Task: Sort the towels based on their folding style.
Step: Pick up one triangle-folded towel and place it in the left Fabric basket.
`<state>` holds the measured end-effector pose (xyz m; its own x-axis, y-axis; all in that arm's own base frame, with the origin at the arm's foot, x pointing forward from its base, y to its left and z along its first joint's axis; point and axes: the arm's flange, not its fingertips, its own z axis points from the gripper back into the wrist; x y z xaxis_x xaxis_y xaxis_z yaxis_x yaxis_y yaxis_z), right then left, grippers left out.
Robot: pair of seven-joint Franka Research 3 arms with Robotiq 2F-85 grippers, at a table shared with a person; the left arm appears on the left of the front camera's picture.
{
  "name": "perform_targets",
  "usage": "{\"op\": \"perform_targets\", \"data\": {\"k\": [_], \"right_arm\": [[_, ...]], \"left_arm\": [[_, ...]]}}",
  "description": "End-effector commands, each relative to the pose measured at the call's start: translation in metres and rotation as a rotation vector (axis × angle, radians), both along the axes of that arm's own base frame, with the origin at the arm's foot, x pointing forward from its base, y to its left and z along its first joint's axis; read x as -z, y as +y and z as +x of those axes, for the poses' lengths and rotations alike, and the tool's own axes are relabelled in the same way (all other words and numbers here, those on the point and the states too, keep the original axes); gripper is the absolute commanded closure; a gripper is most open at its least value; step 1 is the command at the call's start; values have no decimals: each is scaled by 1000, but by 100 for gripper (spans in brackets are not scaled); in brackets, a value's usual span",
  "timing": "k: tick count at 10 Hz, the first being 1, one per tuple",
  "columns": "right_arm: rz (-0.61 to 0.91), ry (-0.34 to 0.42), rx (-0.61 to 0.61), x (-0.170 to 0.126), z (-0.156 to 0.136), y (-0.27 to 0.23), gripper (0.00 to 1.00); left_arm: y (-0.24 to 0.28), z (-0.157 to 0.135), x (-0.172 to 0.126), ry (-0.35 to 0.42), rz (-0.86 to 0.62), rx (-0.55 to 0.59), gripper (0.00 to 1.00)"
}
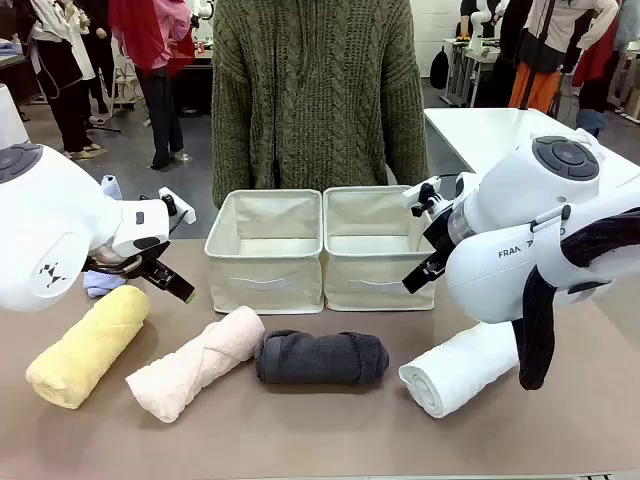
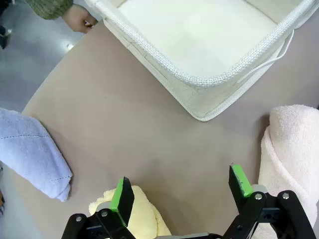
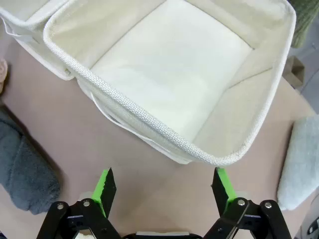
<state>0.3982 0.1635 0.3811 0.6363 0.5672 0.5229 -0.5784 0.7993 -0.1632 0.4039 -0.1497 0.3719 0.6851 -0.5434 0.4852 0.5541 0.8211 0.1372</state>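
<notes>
Yellow roll (image 1: 88, 346): lies on the table (image 1: 330, 430) at the far left of the front row, slanting away from the robot.
Periwinkle fold (image 2: 31, 155): sits on the table behind the yellow roll, partly hidden by the left arm in the front view.
Left gripper (image 2: 179, 176): jaws spread wide with nothing between them. It hangs above bare table between the yellow roll and the pink roll, pointing toward the left bin's corner.
Pink roll (image 1: 196, 362): slants beside the yellow roll, with its far end touching the dark grey roll.
Left bin (image 1: 264, 283): stands upright behind the rolls, touching the right bin.
Person (image 1: 318, 90): stands in a green knit sweater at the far edge, behind both bins.
Dark grey roll (image 1: 322, 357): lies crosswise in the middle, in front of the bins.
Right bin (image 1: 368, 285): its pale fabric floor shows in the right wrist view.
Right gripper (image 3: 163, 174): jaws spread wide and holding nothing, above the table just before the right bin's near wall.
White roll (image 1: 460, 368): lies on the table under the right arm.
Pale blue-grey fold (image 3: 302, 164): lies on the table beside the right bin, apart from it.
</notes>
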Motion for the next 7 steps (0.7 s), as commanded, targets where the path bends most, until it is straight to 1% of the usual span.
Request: {"op": "perform_targets", "data": {"k": [1, 7], "right_arm": [[1, -3, 0, -1, 0, 0, 0], [1, -3, 0, -1, 0, 0, 0]], "left_arm": [[0, 0, 0, 0, 0, 0, 0], [0, 0, 0, 0, 0, 0, 0]]}}
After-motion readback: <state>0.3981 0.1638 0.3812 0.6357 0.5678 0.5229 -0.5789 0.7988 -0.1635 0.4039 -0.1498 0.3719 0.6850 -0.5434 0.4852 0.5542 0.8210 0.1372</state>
